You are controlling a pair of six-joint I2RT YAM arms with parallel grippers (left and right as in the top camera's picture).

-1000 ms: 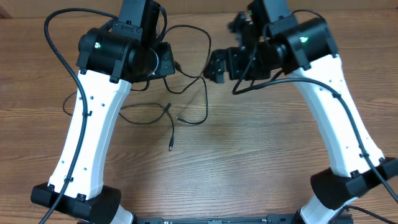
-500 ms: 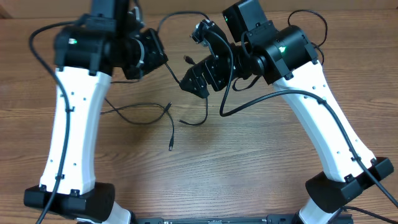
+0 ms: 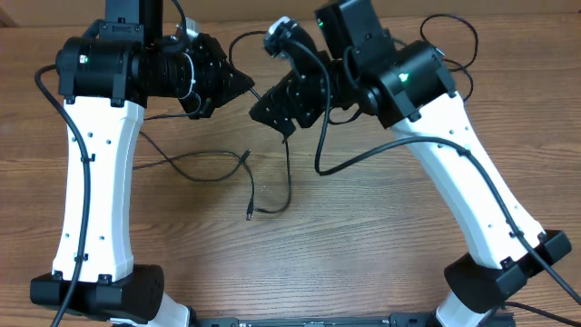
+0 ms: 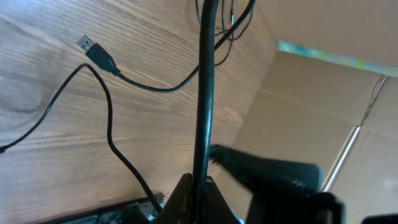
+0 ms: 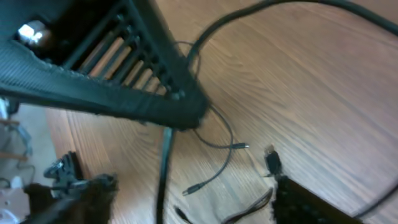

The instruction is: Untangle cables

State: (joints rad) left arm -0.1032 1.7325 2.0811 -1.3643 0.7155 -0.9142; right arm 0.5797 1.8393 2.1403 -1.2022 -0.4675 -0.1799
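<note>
separating strands: clenched on one cable [image 4: 202, 93] with left gripper [image 3: 241, 85], held clear of table [image 3: 381, 236]; parted around hanging strand [image 3: 289, 173] at right gripper [image 3: 277, 116]. next: close right, pull apart slowly.

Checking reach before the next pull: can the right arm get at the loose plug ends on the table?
Probably yes. The plug ends lie on bare table, nothing over them, and the open right hand hangs just beyond them; only the dangling strand crosses its way.
</note>
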